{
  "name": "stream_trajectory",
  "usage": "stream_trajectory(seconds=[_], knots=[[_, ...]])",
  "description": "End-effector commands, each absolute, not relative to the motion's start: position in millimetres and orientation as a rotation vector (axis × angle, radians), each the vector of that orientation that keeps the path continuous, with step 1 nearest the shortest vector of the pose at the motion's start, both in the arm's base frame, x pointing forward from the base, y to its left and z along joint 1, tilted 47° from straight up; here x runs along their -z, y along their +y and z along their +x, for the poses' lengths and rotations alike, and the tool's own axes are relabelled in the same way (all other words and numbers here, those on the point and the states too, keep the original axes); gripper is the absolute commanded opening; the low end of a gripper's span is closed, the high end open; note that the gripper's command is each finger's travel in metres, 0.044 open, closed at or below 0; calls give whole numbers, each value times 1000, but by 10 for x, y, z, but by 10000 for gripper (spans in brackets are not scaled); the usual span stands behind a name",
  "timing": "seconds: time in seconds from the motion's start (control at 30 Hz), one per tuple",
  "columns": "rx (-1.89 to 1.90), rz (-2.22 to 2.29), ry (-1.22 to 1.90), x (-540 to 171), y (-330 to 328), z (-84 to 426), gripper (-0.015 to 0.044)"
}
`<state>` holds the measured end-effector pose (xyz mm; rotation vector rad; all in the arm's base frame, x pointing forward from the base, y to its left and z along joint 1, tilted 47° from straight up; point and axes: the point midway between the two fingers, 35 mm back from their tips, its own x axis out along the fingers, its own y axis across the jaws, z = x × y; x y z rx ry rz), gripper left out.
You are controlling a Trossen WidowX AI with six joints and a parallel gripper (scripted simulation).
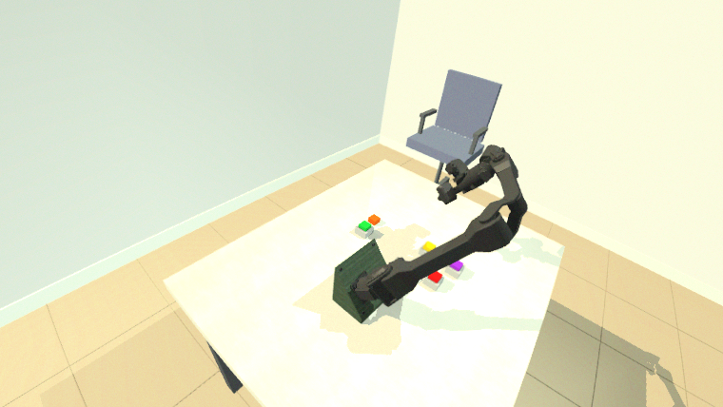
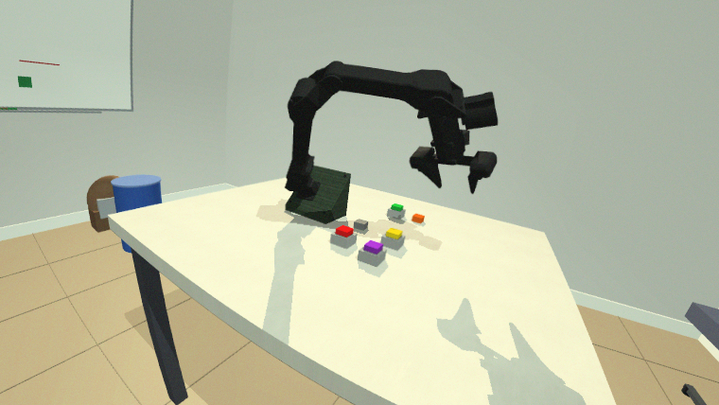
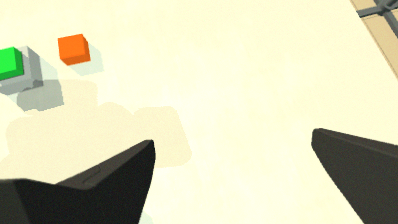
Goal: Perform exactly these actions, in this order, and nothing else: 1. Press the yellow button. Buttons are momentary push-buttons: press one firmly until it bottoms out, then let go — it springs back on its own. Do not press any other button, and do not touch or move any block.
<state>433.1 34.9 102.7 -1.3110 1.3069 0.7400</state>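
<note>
The yellow button [image 1: 428,245] [image 2: 394,234] sits on a grey base near the middle of the white table [image 1: 263,303] [image 2: 452,311], beside the purple button [image 1: 456,265] [image 2: 373,246] and the red button [image 1: 434,277] [image 2: 344,231]. My gripper [image 1: 446,194] [image 2: 455,184] [image 3: 232,142] is open and empty. It hangs high above the table, beyond the buttons toward the far side. The yellow button is out of the wrist view.
A green button [image 1: 363,225] [image 2: 396,207] [image 3: 10,62] and a small orange block [image 1: 374,219] [image 2: 417,218] [image 3: 73,48] lie apart from the cluster. A grey block [image 2: 360,224] lies by the red button. The arm's dark green base [image 1: 356,282] [image 2: 322,199] stands on the table. A chair [image 1: 455,121] stands behind.
</note>
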Motion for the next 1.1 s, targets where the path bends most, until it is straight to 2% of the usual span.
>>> stream_trajectory(seconds=[0.0, 0.33, 0.6, 1.03, 1.07], knots=[[-729, -1301, 1316, -1022, 348, 4319, 400], [-4, -846, 1633, -863, 219, 3653, 400], [659, -583, 1547, -905, 77, 3185, 400], [711, -565, 1525, -915, 65, 3151, 400], [711, -565, 1525, -901, 51, 3151, 374]])
